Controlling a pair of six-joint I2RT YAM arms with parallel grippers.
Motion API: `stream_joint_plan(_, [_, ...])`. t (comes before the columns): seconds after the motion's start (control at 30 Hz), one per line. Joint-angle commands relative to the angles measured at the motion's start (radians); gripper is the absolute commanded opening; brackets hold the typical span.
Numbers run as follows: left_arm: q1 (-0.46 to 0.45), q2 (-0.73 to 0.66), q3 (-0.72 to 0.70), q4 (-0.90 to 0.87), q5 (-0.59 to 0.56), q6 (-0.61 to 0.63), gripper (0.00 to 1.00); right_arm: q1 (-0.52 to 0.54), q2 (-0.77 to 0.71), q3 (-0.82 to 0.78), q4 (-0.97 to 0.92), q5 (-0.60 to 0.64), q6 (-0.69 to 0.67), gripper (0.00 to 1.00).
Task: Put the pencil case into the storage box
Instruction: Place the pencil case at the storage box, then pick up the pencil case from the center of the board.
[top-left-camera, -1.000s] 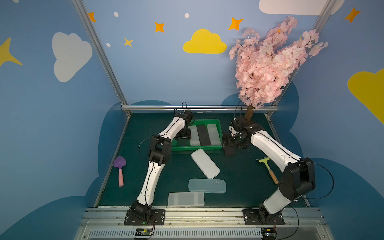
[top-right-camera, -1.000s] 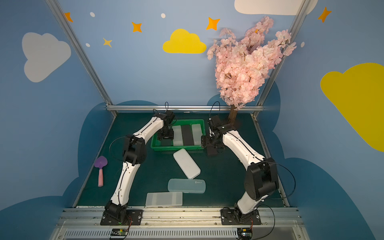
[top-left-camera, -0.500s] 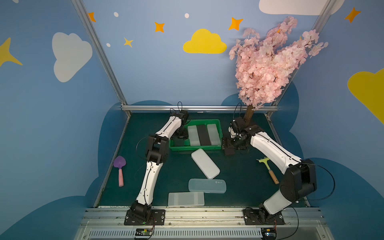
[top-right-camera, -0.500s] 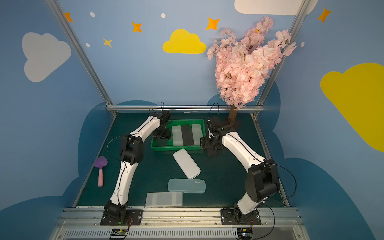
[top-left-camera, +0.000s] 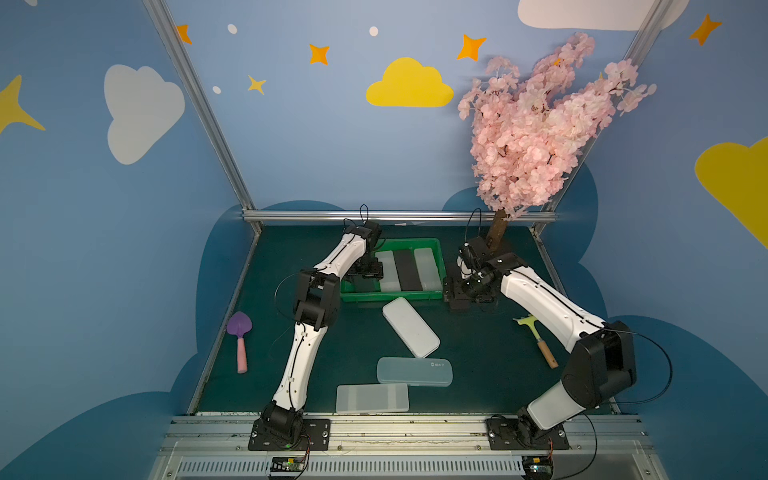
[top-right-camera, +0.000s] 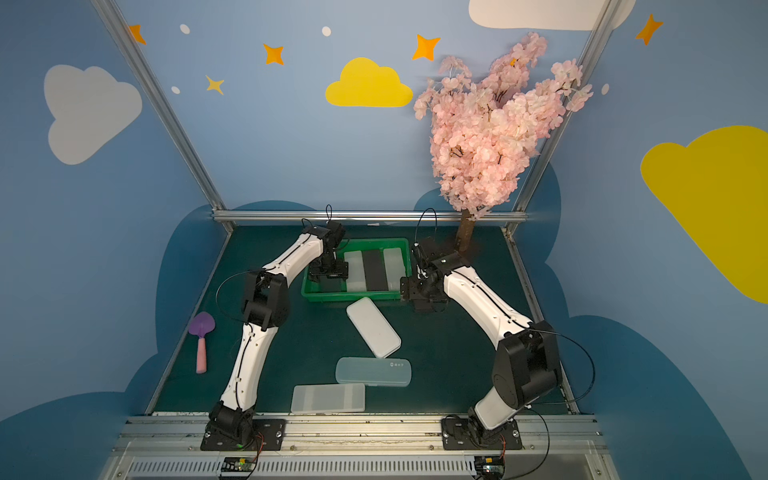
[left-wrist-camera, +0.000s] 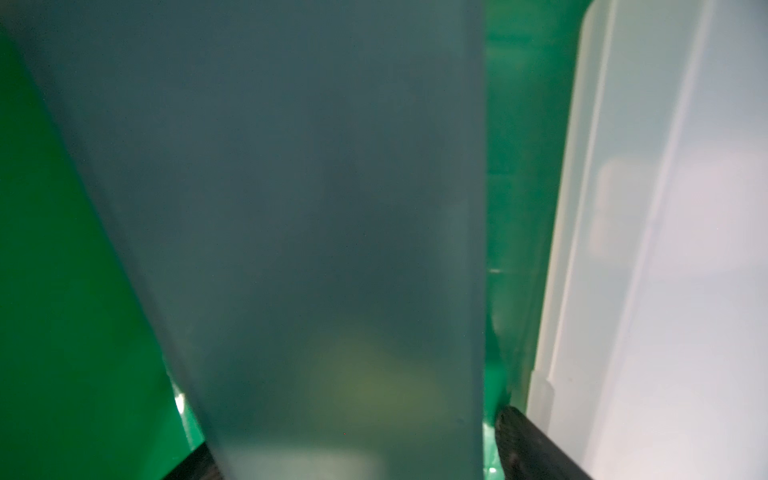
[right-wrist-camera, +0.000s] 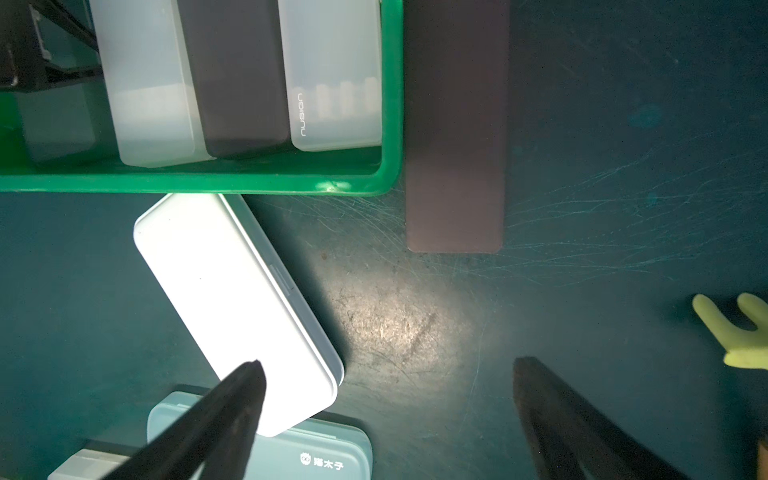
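The green storage box (top-left-camera: 390, 296) (top-right-camera: 349, 296) (right-wrist-camera: 208, 183) stands at the back of the mat and holds several pencil cases side by side. My left gripper (top-left-camera: 365, 276) (top-right-camera: 330, 278) (left-wrist-camera: 353, 430) is down in its left end, open, astride a frosted pencil case (left-wrist-camera: 291, 208) lying on the box floor, with a gap showing beside one finger (left-wrist-camera: 523, 440). My right gripper (top-left-camera: 455, 297) (top-right-camera: 419, 297) (right-wrist-camera: 386, 363) hangs open and empty just right of the box. A dark case (right-wrist-camera: 455, 145) lies on the mat against the box's right wall.
On the mat in front of the box lie a white case (top-left-camera: 410, 327) (right-wrist-camera: 237, 311), a pale blue case (top-left-camera: 414, 372) and a clear case (top-left-camera: 372, 397). A purple shovel (top-left-camera: 240, 332) lies left, a yellow-green rake (top-left-camera: 536, 336) right. The pink tree's trunk (top-left-camera: 496, 232) stands back right.
My left gripper's jaws have widened around the frosted case in the box's left end. The right arm has hardly moved.
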Motion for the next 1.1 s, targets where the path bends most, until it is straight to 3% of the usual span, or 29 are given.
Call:
stream_joint_plan(0.0, [0.001,-0.076,-0.019,-0.006,0.002,0.023,0.94,0.015,-0.038,-0.007,-0.028,0.028,0.011,0.98])
stream_joint_plan(0.47, [-0.002,-0.300,-0.102,-0.004,-0.021,0.055,1.00,0.092,-0.068,-0.050,-0.038,0.055,-0.050,0.99])
stream_joint_plan(0.83, [0.003,-0.676,-0.540,0.080,-0.009,0.061,0.99,0.222,-0.120,-0.151,0.009,0.070,-0.053,0.98])
stream_joint_plan(1.07, [0.005,-0.895,-0.834,0.115,0.060,0.010,1.00,0.294,-0.029,-0.144,0.113,-0.040,-0.153,0.99])
